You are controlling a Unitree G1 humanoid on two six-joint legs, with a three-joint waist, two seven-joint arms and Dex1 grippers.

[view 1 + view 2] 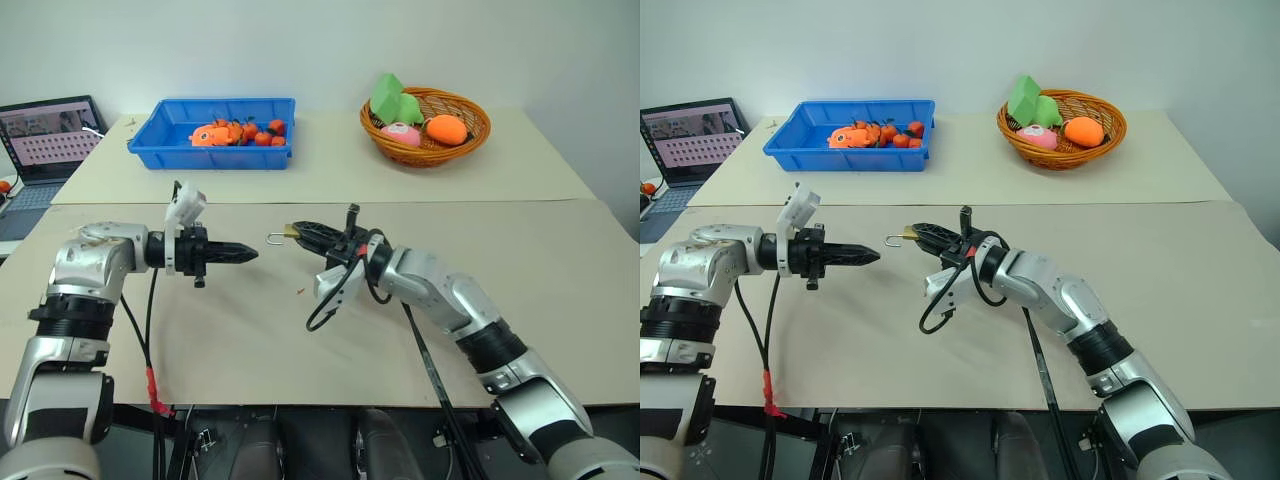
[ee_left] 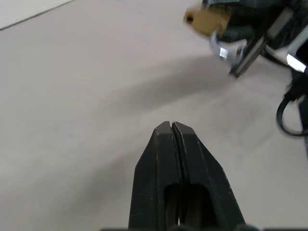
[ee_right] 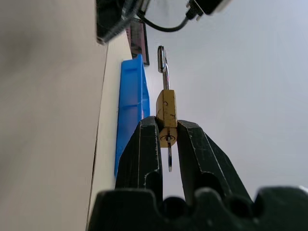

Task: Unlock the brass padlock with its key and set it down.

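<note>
In the left eye view the right tool (image 1: 300,232) is clamped on the brass padlock (image 1: 289,232), holding it in the air above the beige worktop (image 1: 560,290). The lock's thin silver shackle (image 1: 274,238) points toward the left tool (image 1: 246,255), whose black fingers are pressed together and carry nothing that can be made out. The two tools face each other, near but apart, with the padlock between them. Beyond the padlock sit a blue plastic bin (image 1: 214,150) of small orange toys and a round woven wicker basket (image 1: 470,135) with soft green, pink and orange toys; a laptop (image 1: 45,135) stands beyond the left tool.

The right eye view gives the same layout and adds nothing further.

In the left wrist view the tapered matte fingers (image 2: 159,173) meet with no gap, above the smooth, dull worktop. The golden block of the padlock hangs ahead of them, blurred, in the other tool.

In the right wrist view the two fingers (image 3: 144,149) pinch the small, scuffed rectangular brass body by its sides. The round keyway faces the camera, with a thin metal sliver that may be the key under it. The shackle looks raised, but I cannot tell whether it is released.

I judge the unlocking under way or just done. Setting the lock down is left.
</note>
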